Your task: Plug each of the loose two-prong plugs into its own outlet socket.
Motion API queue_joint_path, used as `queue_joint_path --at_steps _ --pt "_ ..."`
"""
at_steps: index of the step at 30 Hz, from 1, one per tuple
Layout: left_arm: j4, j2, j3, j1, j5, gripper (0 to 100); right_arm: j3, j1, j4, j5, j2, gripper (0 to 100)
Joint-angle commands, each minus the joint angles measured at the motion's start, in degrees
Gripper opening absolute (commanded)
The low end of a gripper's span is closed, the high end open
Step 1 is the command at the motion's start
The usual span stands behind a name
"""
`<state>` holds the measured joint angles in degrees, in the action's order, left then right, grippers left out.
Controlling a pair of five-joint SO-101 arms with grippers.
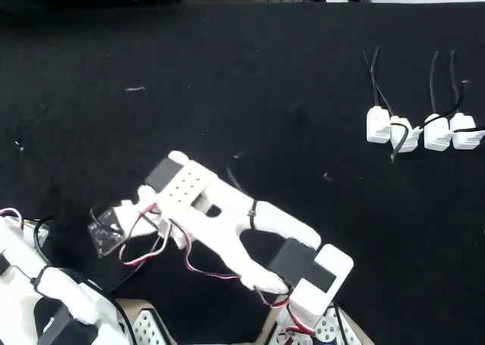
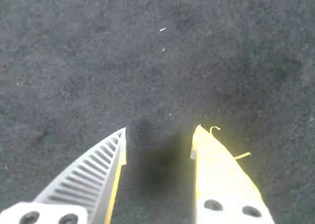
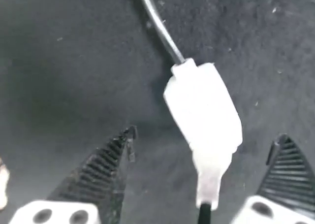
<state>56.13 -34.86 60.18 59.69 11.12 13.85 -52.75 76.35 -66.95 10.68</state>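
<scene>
A white two-prong plug [image 3: 203,106] with a black cord [image 3: 156,22] lies on the black mat, between the spread fingers of my right gripper [image 3: 205,134], which is open and not touching it. In the high view the right arm [image 1: 227,224] stretches over the mat's lower middle and covers the plug; a bit of dark cord [image 1: 231,180] shows beside it. A row of white outlet sockets [image 1: 419,130] with black cords sits at the far right. My left gripper [image 2: 160,129] is open over bare mat, its arm [image 1: 45,292] at the lower left corner.
The black mat [image 1: 227,79] covers the whole table. Red and white wires [image 1: 163,243] loop from the right arm. Both arm bases stand at the near edge.
</scene>
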Motion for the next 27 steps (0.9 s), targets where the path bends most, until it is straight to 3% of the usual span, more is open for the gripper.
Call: queue_joint_path --at_steps 1,8,15,20,27 --pt "-0.5 -0.7 -3.5 0.5 0.5 22 4.5 -0.9 -10.2 -1.0 -2.7 39.6" --pt "-0.5 -0.7 -3.5 0.5 0.5 22 9.5 -0.6 -16.7 -0.8 -2.7 37.2" --pt "-0.4 -0.7 -3.5 0.4 0.5 22 12.6 2.0 -21.9 0.0 -2.7 2.9" --pt "-0.4 -0.7 -3.5 0.4 0.5 22 6.1 9.5 -24.6 13.5 -3.3 1.1" --pt "-0.4 -0.7 -3.5 0.1 0.5 22 -11.2 24.5 -9.6 36.2 -3.0 1.0"
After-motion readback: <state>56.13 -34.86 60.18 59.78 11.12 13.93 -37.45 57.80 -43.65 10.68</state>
